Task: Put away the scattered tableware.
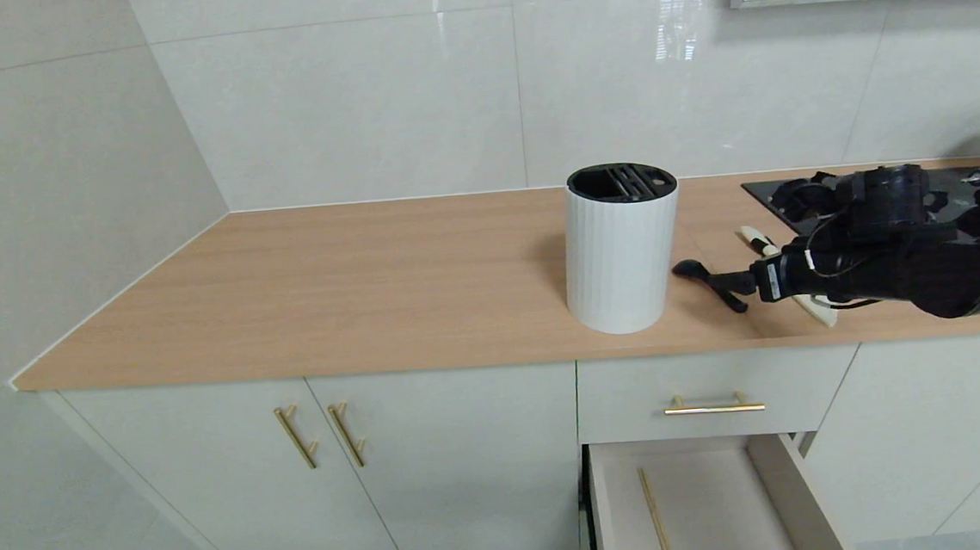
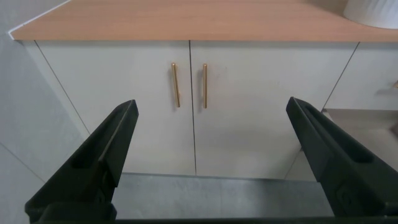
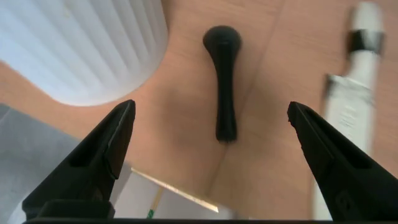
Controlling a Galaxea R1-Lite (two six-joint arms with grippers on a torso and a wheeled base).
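Note:
A black spoon [image 1: 702, 276] lies on the wooden counter [image 1: 387, 282] just right of a white ribbed utensil holder [image 1: 622, 253] with a black slotted top. Beside the spoon lies a white-handled utensil [image 1: 758, 242] with a black band. My right gripper [image 1: 728, 286] hovers low over the spoon, open. In the right wrist view the spoon [image 3: 222, 87] sits between the spread fingers of that gripper [image 3: 210, 111], with the holder [image 3: 81, 50] and the white utensil [image 3: 357, 106] to either side. My left gripper [image 2: 211, 106] stands open, low in front of the cabinet doors [image 2: 186, 106].
Below the counter, an open drawer [image 1: 781, 496] holds a pair of chopsticks [image 1: 655, 518]. A black cooktop [image 1: 782, 194] sits at the back right. The counter's left half is bare wood. Tiled walls close off the back and left.

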